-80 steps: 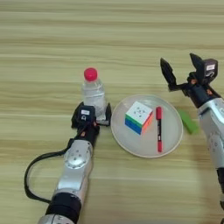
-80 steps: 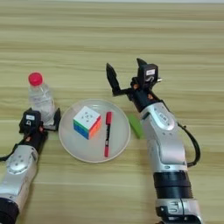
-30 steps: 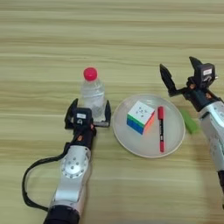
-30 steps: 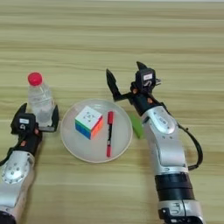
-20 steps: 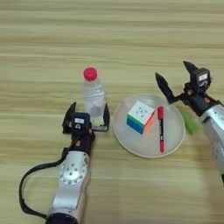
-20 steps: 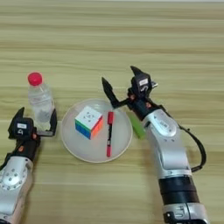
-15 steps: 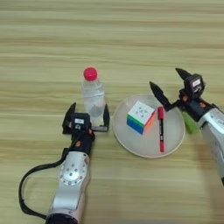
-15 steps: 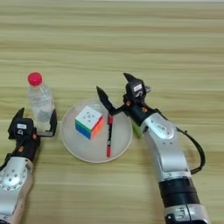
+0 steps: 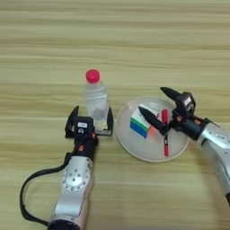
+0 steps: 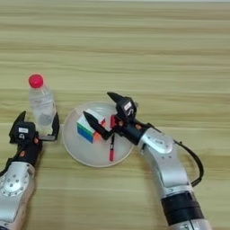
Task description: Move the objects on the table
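A white round plate (image 9: 134, 146) is seen on the light-wood counter (image 9: 115, 45), near the middle of the view. Two things are held in it: a multicoloured puzzle cube (image 9: 143, 121) with a white top face, lying in the plate's left half, and a red marker pen (image 9: 165, 134) with a black middle band, laid lengthwise just right of the cube. A small green object is glimpsed at the plate's right rim, mostly hidden behind the right arm, so what it is cannot be told.

A clear plastic bottle (image 9: 96, 101) with a red cap (image 9: 93, 75) stands upright on the counter just left of the plate, apart from its rim.

The right gripper (image 9: 157, 108) is reached in over the plate from the right. Its two black fingers (image 9: 150, 119) are spread wide apart and nothing is held between them; the lower finger is seen reaching leftward across the cube, though whether it touches the cube cannot be told, and the upper finger points over the plate's far rim.

The left gripper (image 9: 90, 119) is placed at the base of the bottle, from the near side. Its fingers are spread open, one to each side of the bottle's lower part, and are not closed on it.
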Motion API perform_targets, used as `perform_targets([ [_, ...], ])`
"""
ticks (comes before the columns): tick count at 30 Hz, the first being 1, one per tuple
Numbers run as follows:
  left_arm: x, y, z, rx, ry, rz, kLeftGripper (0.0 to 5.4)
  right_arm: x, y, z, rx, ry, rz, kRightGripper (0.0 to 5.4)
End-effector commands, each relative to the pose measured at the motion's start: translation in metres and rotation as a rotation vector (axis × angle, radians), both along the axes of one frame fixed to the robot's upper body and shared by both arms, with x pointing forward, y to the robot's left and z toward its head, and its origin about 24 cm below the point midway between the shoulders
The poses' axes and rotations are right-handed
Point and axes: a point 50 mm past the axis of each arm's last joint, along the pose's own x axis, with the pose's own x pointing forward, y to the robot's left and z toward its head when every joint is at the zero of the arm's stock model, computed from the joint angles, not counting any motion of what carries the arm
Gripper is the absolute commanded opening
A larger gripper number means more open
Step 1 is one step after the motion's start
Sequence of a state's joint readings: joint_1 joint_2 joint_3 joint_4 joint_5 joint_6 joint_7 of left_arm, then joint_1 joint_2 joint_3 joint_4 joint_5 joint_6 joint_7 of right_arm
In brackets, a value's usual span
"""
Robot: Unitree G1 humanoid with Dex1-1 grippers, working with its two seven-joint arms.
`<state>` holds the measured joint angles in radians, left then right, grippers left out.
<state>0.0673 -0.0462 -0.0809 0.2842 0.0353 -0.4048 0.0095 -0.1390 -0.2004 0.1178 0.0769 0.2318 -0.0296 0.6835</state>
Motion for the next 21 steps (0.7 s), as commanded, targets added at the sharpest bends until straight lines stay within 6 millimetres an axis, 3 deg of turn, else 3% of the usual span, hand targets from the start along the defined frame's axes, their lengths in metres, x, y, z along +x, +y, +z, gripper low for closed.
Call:
perform_targets([
  [1,-0.002,-0.003,0.001,-0.014,-0.010,0.004,5.39,-0.007,0.006,-0.003,-0.021,0.005,0.050,5.40],
  [21,-0.002,-0.004,0.003,-0.013,-0.021,0.003,5.39,-0.008,0.016,-0.027,-0.115,0.030,0.065,5.40],
])
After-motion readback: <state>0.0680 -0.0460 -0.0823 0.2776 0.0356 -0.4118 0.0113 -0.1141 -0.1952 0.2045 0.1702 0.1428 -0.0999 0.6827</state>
